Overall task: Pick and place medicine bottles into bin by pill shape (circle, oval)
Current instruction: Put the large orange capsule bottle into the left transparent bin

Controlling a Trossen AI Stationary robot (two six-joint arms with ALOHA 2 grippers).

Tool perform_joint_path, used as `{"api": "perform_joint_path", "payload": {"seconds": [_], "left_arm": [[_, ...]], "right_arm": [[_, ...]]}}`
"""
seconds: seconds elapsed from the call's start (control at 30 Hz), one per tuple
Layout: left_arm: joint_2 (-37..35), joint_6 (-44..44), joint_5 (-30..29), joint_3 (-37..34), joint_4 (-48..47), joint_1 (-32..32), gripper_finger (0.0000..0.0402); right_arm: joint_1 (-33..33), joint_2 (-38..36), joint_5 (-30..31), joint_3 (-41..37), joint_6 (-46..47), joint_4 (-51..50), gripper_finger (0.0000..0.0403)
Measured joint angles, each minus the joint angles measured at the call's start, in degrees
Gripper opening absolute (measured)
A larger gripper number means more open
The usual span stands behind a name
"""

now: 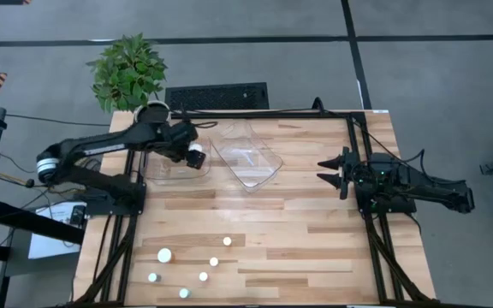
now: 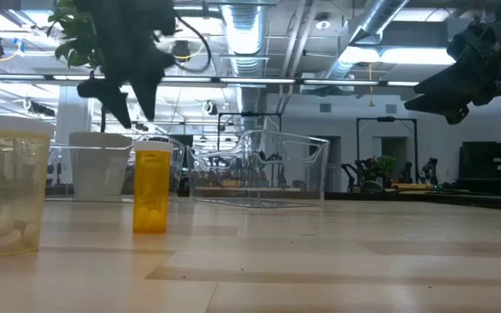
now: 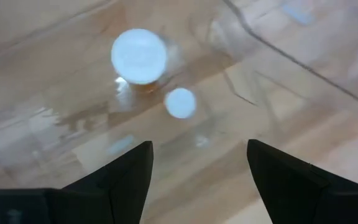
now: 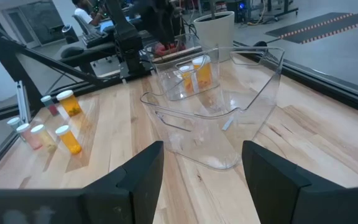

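Two amber medicine bottles with white caps (image 3: 138,56) (image 3: 180,102) stand upright on the floor of the left clear bin (image 1: 171,167). My left gripper (image 3: 197,168) hangs open above them, fingers pointing down, with nothing between its fingers; the high view shows it over that bin (image 1: 193,154). A second clear bin (image 1: 248,154) stands beside the first. Several more bottles (image 1: 204,276) stand at the table's near left. My right gripper (image 1: 328,171) waits open at the table's right side, pointing level at the bins.
A potted plant (image 1: 131,73) stands on the table's far left corner, next to a black grille (image 1: 216,96). The low view has two bottles (image 2: 152,191) (image 2: 7,187) close to the near edge. Bare wood (image 1: 298,248) lies at the middle and near right.
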Motion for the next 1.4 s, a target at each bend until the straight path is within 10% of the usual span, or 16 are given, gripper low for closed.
{"api": "perform_joint_path", "payload": {"seconds": [0.43, 0.97, 1.4], "left_arm": [[-11.13, -6.71, 4.81, 0.0, -1.12, -16.83, 0.0254], [1.58, -34.27, -0.26, 0.0, -1.03, -55.81, 0.0254], [11.4, -47.82, 5.31, -0.02, 1.61, -69.24, 0.0254]], "right_arm": [[0.0, 0.01, 0.02, 0.0, 0.0, 0.0, 0.0225], [0.01, 0.0, 0.02, -0.02, 0.0, -0.5, 0.0225], [0.0, 0.01, 0.08, -0.02, 0.03, -0.66, 0.0225]]}}
